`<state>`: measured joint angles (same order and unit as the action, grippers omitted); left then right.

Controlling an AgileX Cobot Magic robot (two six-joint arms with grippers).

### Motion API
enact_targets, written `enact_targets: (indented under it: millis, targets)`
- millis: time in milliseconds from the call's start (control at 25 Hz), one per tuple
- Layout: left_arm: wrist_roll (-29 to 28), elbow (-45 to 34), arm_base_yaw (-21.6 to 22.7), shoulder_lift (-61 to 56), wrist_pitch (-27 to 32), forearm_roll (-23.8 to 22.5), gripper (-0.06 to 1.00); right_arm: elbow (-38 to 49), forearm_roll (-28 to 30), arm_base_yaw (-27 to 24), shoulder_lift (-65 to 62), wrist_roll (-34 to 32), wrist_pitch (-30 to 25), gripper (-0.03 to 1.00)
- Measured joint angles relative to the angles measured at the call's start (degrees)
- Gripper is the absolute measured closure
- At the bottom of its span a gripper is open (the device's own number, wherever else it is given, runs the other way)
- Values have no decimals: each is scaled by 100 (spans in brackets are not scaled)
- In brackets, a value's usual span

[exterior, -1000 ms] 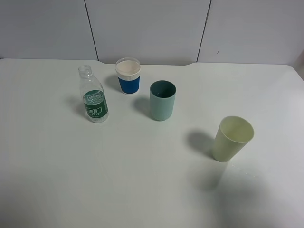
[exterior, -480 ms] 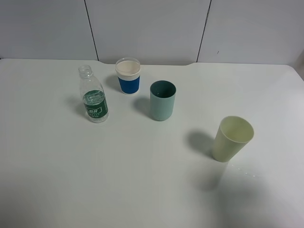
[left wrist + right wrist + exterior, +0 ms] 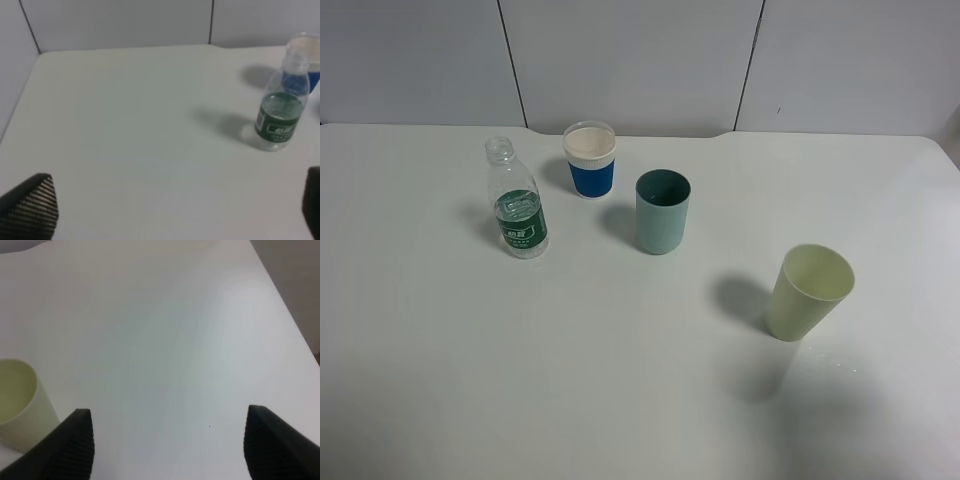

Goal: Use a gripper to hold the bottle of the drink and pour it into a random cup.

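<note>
The bottle of the drink is clear plastic with a dark green label and no cap. It stands upright on the white table at the back left. The left wrist view shows the bottle well ahead of my left gripper, whose black fingers stand wide apart with nothing between them. A blue-and-white cup, a teal cup and a pale yellow cup stand to the bottle's right. My right gripper is open over bare table, with the yellow cup beside one finger. Neither arm shows in the exterior high view.
The white table runs back to a grey panelled wall. The table's right edge shows in the right wrist view, with a darker floor beyond it.
</note>
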<state>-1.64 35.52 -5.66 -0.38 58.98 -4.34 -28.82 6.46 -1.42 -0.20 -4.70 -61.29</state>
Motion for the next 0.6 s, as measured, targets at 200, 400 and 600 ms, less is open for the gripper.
enact_targets:
  millis: [200,400,600]
  targets:
    - [26,-483,0,5,-319,15,-5,0,0,0,0,0,0,33]
    - [26,-564,0,5,-42,41,-5,0,0,0,0,0,0,33]
    - [44,-657,0,5,114,100,-5,0,0,0,0,0,0,33]
